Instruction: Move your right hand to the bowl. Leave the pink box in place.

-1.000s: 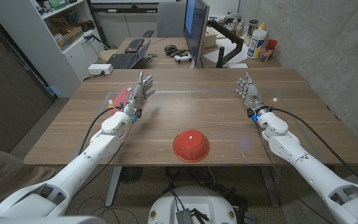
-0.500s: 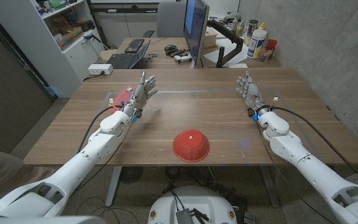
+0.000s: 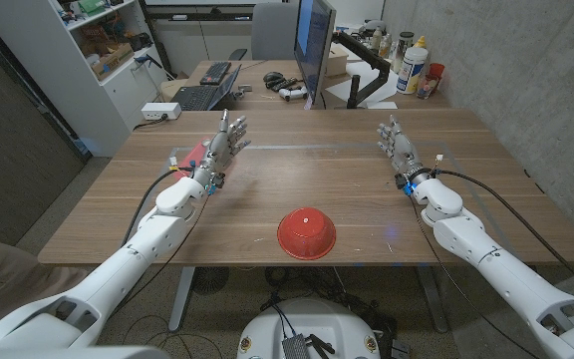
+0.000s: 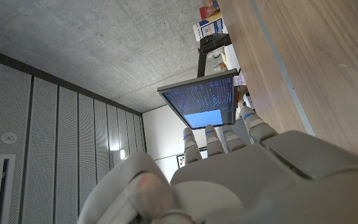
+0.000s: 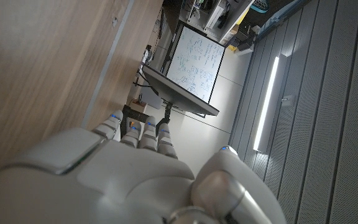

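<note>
Worktop: wood, office desk with monitor behind it.
Bowl: red bowl upside down, near the front edge, about midway between my two arms.
Pink box: pink box at far left, mostly hidden behind my left hand.
Left hand: left hand raised, fingers apart, holding nothing, just beside the pink box; touching or not, can't tell.
Right hand: right hand up at far right, fingers spread, nothing held, well apart from the bowl.
</note>
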### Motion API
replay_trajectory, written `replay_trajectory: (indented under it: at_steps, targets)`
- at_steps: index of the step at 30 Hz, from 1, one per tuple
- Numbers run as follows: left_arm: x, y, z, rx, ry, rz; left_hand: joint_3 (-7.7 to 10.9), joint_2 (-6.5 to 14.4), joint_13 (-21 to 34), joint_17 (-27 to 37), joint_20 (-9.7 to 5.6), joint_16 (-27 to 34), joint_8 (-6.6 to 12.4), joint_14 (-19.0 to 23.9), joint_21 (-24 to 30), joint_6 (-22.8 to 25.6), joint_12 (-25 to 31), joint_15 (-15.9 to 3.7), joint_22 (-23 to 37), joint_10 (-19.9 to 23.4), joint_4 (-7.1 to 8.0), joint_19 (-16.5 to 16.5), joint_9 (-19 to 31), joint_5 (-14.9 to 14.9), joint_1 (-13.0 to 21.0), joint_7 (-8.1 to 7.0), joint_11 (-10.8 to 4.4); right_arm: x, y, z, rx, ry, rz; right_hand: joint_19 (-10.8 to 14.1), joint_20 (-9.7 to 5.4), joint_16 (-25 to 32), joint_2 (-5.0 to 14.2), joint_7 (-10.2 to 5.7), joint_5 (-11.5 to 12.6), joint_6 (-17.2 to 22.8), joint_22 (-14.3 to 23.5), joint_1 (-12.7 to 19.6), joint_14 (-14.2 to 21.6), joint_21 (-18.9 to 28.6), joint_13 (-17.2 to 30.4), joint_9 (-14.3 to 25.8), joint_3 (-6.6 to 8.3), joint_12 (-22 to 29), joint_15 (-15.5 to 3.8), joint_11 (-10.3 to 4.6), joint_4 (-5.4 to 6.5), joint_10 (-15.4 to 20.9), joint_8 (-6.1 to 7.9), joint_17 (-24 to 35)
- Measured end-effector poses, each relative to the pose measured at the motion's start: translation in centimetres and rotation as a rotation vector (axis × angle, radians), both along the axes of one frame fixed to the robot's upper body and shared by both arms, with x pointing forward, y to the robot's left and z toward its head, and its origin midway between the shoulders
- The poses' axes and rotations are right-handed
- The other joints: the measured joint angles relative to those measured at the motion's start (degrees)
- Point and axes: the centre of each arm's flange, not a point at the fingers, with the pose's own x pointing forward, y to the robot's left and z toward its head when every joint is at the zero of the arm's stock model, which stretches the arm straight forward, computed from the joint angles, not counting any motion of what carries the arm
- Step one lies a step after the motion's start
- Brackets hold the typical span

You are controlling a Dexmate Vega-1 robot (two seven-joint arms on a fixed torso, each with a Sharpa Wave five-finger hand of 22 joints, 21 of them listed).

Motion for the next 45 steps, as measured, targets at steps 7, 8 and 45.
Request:
replay_trajectory:
  at_steps: [7,8,45]
  targets:
    - [-0.1,0.4,0.3,-0.003,-0.01,0.008,0.0,0.0,0.0,-0.1,0.0,0.0,0.0,0.0,0.0,0.0,0.0,0.0,0.0,0.0,0.0,0.0,0.0,0.0,0.0,0.01,0.0,-0.1,0.2,-0.1,-0.033,0.013,-0.02,-0.2,-0.2,-0.3,0.32,0.0,0.0,0.0,-0.2,0.3,-0.7,-0.2,0.0,0.0,0.0,0.0,-0.1,-0.2,0.0,-0.2,0.0,0.0]
    - [-0.1,0.5,0.3,-0.003,-0.011,0.009,0.0,0.0,0.0,-0.1,0.0,0.0,0.0,0.0,0.0,0.0,0.0,0.0,0.0,0.0,0.0,0.0,0.0,0.0,0.0,0.01,0.0,0.0,0.2,-0.2,-0.039,0.02,-0.03,-0.2,-0.21,-0.3,0.3,0.0,0.0,0.0,-0.2,0.3,-1.0,-0.3,0.0,0.0,0.0,0.0,0.05,-0.2,0.0,-0.2,0.0,-0.1]
    - [0.4,1.0,1.0,0.008,-0.038,0.029,0.25,-0.8,-0.2,0.0,-0.32,0.3,0.0,0.0,0.0,-0.9,-0.5,-0.01,-0.3,-2.4,-0.71,0.1,0.0,0.2,0.8,0.13,0.51,-3.1,2.5,1.8,-0.362,0.039,-0.169,-2.7,0.21,-0.3,0.53,-2.26,0.0,-1.5,-0.1,0.5,-3.5,-0.3,0.0,-0.1,0.48,-0.9,-0.01,-1.34,-0.48,-3.2,0.22,-0.1]
